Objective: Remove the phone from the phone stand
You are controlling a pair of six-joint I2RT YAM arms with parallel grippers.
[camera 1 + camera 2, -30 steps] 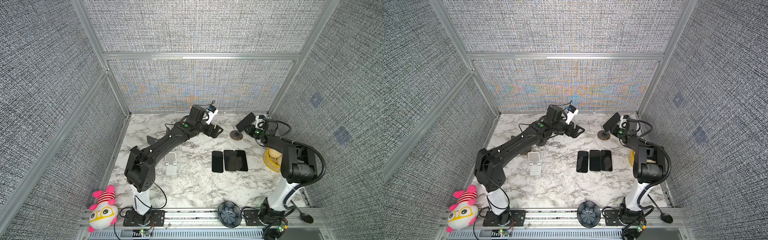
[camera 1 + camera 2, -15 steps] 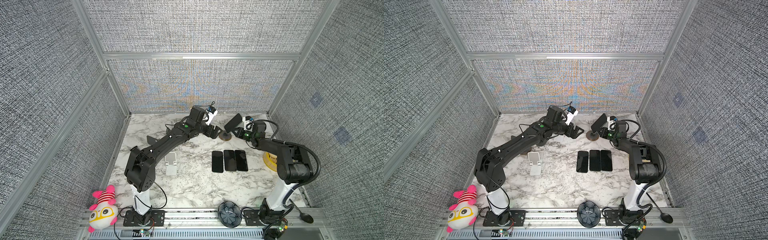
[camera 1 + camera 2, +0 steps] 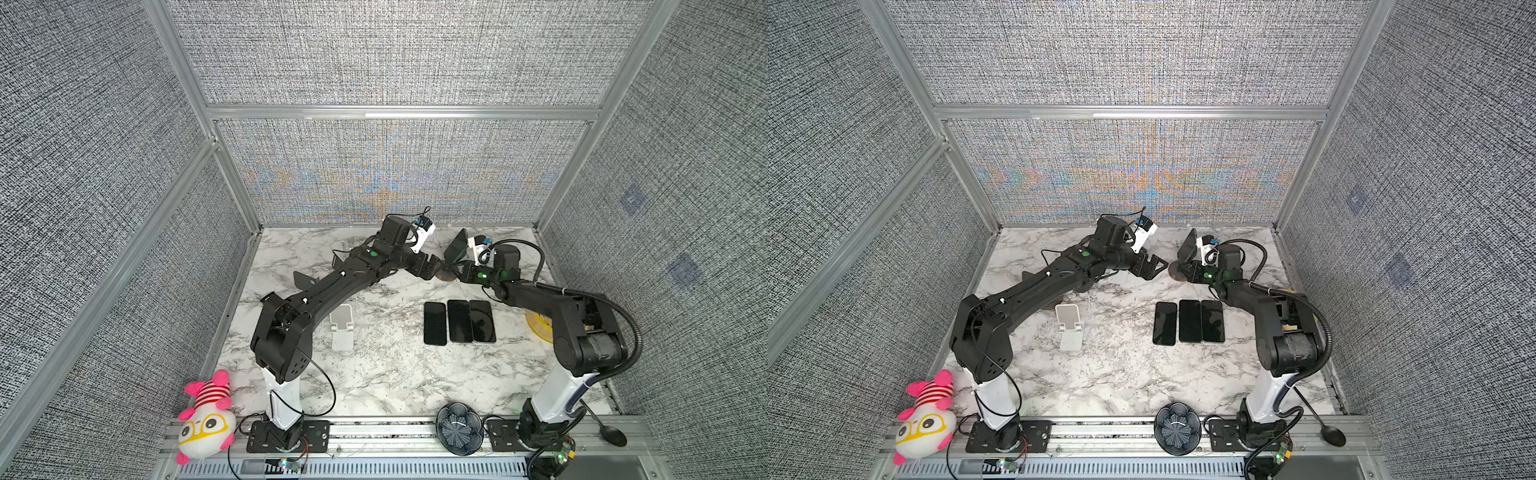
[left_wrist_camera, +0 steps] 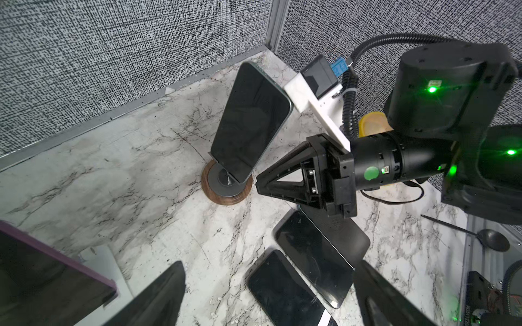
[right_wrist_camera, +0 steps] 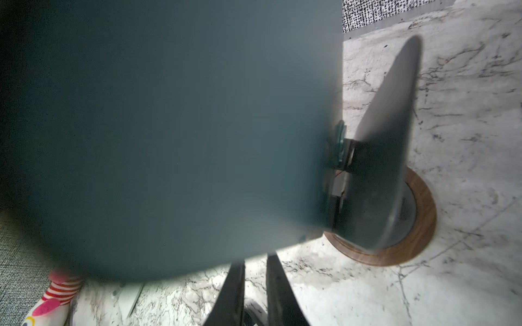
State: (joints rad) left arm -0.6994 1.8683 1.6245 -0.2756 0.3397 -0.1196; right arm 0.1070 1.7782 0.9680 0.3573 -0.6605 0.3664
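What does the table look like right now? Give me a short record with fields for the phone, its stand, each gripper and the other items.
phone: dark screen, leaning upright on the phone stand, not yet removed
phone stand: round, wooden-rimmed base, at the rear of the table
left gripper: open, empty, beside the stand
right gripper: shut, low by the stand's base; contact unclear
other phones: three flat, side by side
white stand: empty

Plush toy (image 3: 206,419), bowl (image 3: 459,428), spoon (image 3: 614,436)
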